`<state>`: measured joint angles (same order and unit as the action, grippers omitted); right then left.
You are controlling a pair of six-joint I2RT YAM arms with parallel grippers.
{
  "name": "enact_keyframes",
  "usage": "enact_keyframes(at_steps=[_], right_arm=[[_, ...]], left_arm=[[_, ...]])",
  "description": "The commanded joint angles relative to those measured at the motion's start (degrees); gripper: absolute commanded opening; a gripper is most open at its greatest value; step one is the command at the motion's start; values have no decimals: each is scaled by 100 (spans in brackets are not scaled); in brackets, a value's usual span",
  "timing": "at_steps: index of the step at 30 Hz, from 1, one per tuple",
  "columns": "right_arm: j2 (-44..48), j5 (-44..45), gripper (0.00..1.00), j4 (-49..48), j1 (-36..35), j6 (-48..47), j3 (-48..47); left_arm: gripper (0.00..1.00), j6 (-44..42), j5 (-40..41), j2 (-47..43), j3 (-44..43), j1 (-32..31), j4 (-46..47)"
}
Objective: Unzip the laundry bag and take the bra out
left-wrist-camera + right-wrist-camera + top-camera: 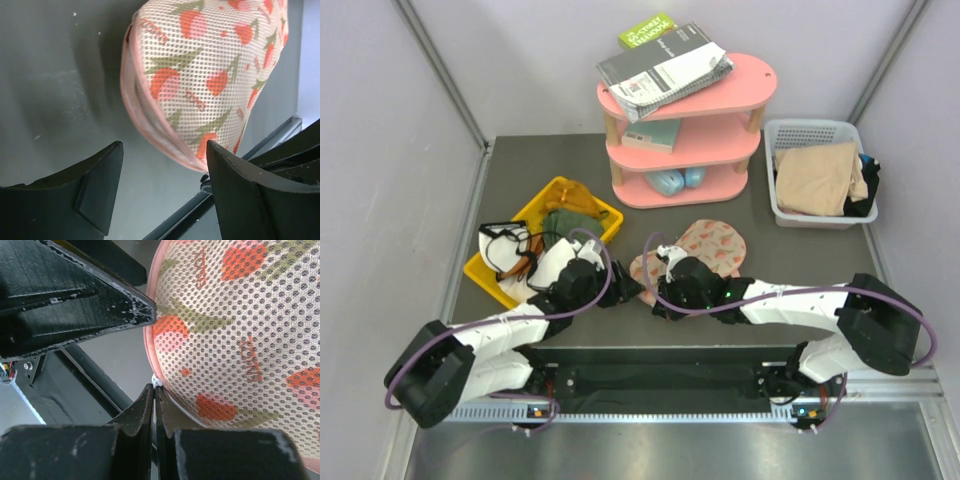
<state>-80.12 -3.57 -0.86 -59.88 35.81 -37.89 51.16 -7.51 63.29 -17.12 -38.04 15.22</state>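
The laundry bag (705, 250), a cream-pink mesh pouch with red fruit print and pink trim, lies on the dark table just ahead of both arms. My right gripper (156, 385) is shut at the bag's near edge, pinching the small white zipper pull (157, 381) between its tips. My left gripper (165, 150) is open, its two black fingers (95, 185) spread apart just short of the bag's (210, 75) pink zipper seam, with nothing between them. In the top view the left gripper (625, 292) and the right gripper (657, 296) nearly meet at the bag's near-left corner. The bra is hidden.
A yellow bin (582, 192) holding cloths and cords stands at the left. The pink three-tier shelf (720, 85) with booklets on top is at the back. A white lattice basket (810, 127) with beige cloth stands at the right. The table's front rail (200, 210) runs close under the grippers.
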Motion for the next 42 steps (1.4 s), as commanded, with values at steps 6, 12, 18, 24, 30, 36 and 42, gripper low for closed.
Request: enact_keyframes(at_steps=[6,12,18,24,30,36,42], right_arm=[[49,-117,0,-362,-94,22,-263],[14,-108,0,-327,-94,13,-245],[-39,-91,0,-318,-86,22,-245],[5,6,0,-160,-86,22,-245],[145,173,0,33,-68,31,-131],[532,340,0,271,37,66,132],[726,480,0,411,125,66,282]], left_arm=[[50,307,-23,403,78,-124,938],[5,342,-40,597,-10,-133,1088],[0,290,39,553,-63,-133,992],[0,114,293,369,-151,-125,667],[0,-97,425,395,-361,-116,341],[0,-299,514,412,-476,77,165],[0,-510,408,482,-599,271,69]])
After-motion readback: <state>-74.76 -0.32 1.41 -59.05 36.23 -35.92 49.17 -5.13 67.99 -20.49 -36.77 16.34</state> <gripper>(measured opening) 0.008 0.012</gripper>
